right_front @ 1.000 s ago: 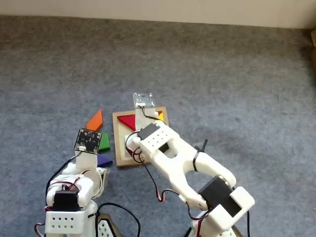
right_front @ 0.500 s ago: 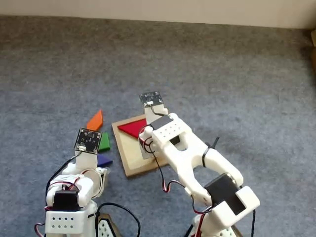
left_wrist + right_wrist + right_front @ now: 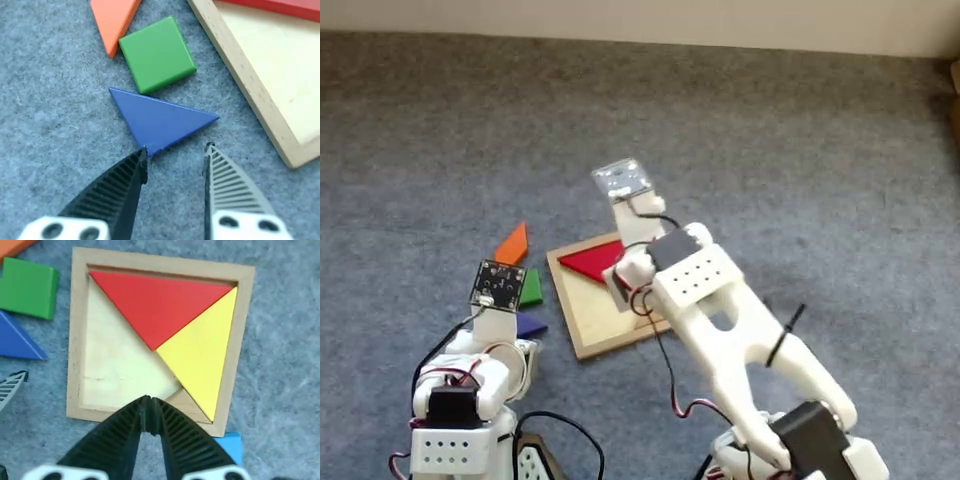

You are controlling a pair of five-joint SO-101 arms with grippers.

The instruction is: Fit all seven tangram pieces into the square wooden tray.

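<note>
Grey carpet holds the square wooden tray [image 3: 77,340], with the red triangle [image 3: 160,305] and yellow triangle [image 3: 202,360] seated inside, touching edge to edge. Over its rim hangs the right gripper [image 3: 150,402], fingers pressed together on nothing. Outside the tray, the left gripper [image 3: 176,148] is spread, tips just beside a corner of the blue triangle [image 3: 160,122], which touches the green square [image 3: 157,54] next to the orange piece [image 3: 112,20].

The high camera looked steeply down over both arms. Each wrist camera sat close behind its own claw, left claw [image 3: 175,152] and right claw [image 3: 150,415], facing down. All three views shared the wooden tray [image 3: 563,300] ahead.
</note>
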